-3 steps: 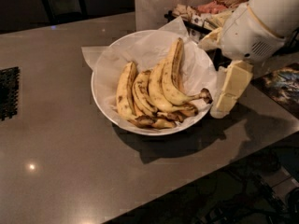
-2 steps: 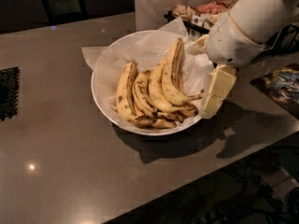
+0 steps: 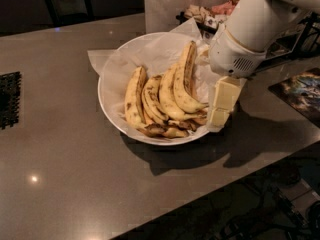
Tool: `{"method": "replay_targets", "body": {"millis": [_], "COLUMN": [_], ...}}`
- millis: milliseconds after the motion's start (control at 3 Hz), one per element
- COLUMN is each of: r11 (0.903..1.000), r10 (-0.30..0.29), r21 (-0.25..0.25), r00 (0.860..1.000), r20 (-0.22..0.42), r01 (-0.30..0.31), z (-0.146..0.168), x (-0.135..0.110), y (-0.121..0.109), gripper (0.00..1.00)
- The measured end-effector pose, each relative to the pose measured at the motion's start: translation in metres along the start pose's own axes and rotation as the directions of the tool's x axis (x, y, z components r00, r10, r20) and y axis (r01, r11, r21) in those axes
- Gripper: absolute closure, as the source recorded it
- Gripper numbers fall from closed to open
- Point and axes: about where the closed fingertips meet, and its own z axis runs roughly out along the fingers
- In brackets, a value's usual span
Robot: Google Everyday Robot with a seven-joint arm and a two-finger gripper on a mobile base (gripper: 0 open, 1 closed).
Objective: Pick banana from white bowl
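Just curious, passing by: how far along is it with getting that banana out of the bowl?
Done: nothing lifted yet. In hand: the gripper hangs at the bowl's right rim, beside the pile. Left: gripping the banana, which lies in the bowl, and lifting it out.

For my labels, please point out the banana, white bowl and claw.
banana (image 3: 182, 84): camera view, mid-body.
white bowl (image 3: 102, 101): camera view, left rim.
claw (image 3: 217, 120): camera view, lower end, at bowl's right rim.

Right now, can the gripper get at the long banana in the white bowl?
Probably yes. The gripper hangs at the right rim of the white bowl, close beside the long banana, which lies on the right of the pile with nothing over it.
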Motion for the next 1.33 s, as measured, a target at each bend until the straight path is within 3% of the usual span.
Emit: {"method": "replay_targets", "body": {"millis": [333,1333], "r11": [1.0000,0.9995], "r10": [0.001,-0.016], "r21": [0.007,-0.024], "r00": [1.000,0.996], "r20": [-0.013,0.088], "r01": [-0.001,0.018], "z": [0.000,0.013], "x": [0.003,0.004], "y": [-0.001,-0.011], "gripper": [0.00,0.00]}}
